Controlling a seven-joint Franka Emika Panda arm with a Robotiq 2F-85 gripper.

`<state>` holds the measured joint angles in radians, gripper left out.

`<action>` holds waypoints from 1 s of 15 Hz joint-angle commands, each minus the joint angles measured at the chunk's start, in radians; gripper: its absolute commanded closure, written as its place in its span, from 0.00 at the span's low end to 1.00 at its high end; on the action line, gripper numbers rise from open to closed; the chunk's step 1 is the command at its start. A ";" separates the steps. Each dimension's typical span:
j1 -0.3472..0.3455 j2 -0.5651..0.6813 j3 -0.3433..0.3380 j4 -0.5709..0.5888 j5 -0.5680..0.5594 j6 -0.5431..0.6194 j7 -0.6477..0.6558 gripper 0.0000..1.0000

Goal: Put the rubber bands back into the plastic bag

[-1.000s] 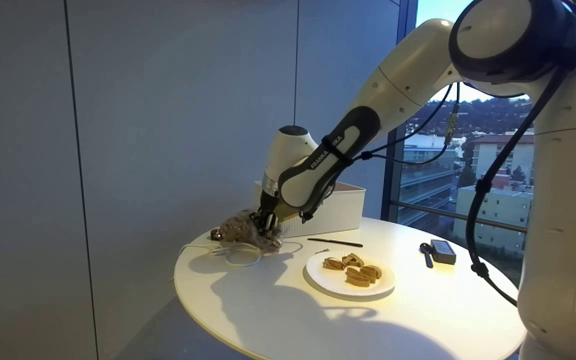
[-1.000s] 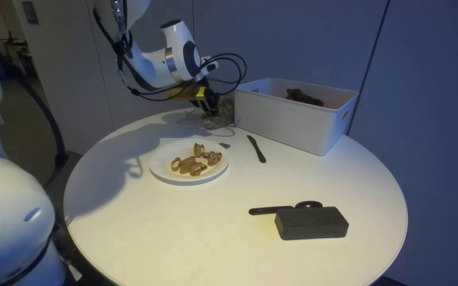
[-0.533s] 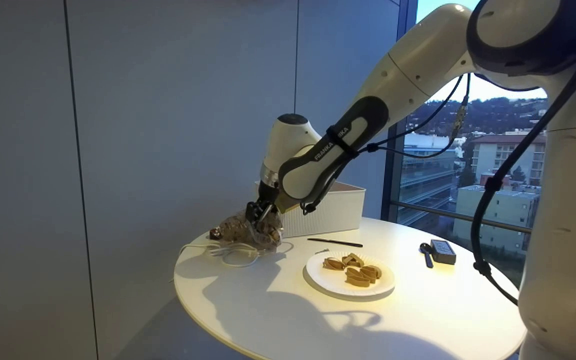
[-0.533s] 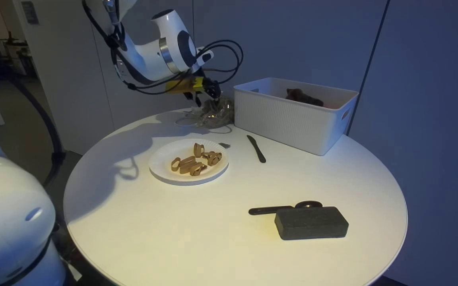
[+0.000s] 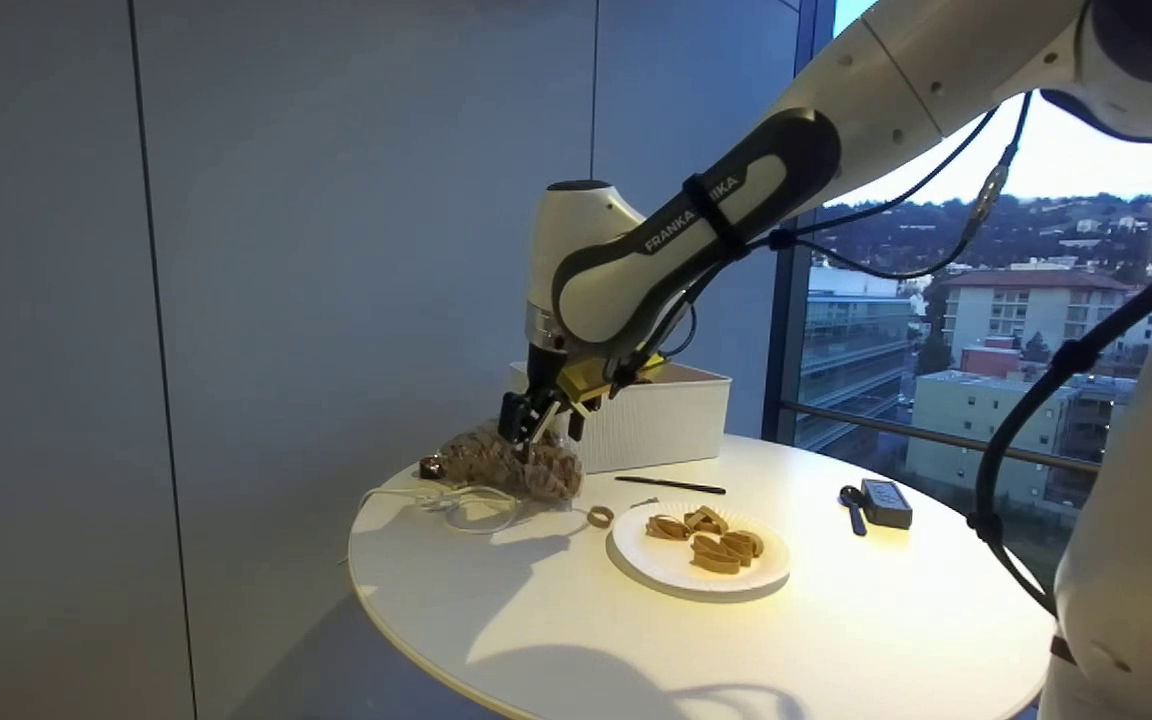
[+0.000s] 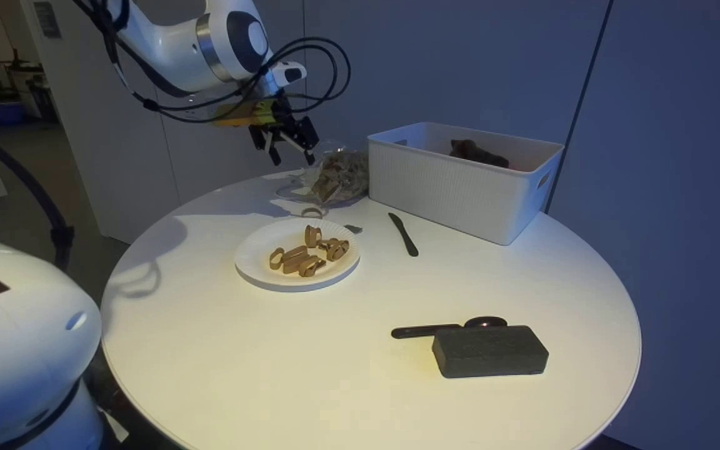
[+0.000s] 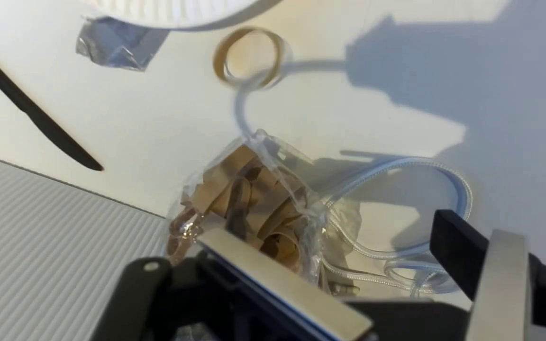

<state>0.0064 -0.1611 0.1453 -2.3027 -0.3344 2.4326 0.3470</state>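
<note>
Several tan rubber bands (image 6: 295,259) lie on the white paper plate (image 6: 255,247), seen in both exterior views. A single rubber band (image 7: 277,53) rests on the tabletop between plate and bag. The clear plastic bag (image 7: 266,189), full of tan bands, slumps against the white bin; its opening is hard to make out. Above the bag, in an exterior view, my gripper (image 6: 292,157) is spread wide with nothing held between its fingers. The wrist view shows one finger (image 7: 287,284) over the bag, covering part of it, and the second finger over the white cable.
The ribbed white bin (image 6: 447,187) stands behind and beside the bag. A white cable (image 7: 401,162) coils by the bag. Also on the round table are a black knife (image 6: 404,235), a small silvery wrapper (image 7: 121,45), a black spoon (image 6: 425,331) and a dark block (image 6: 490,351).
My gripper has opened and risen off the bag, drawing back toward the robot's base. A single rubber band now shows on the table beside the plate, where none was visible before.
</note>
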 commanded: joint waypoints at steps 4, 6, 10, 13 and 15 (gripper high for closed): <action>0.012 -0.220 0.032 -0.090 0.044 -0.287 0.130 0.00; -0.002 -0.245 0.020 -0.131 0.068 -0.296 0.154 0.00; -0.051 -0.251 -0.030 -0.246 0.107 -0.196 0.213 0.00; -0.116 -0.249 -0.072 -0.334 0.095 -0.089 0.261 0.00; -0.155 -0.244 -0.095 -0.376 0.069 0.005 0.238 0.00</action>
<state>-0.1008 -0.3833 0.0737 -2.6107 -0.2497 2.3164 0.5816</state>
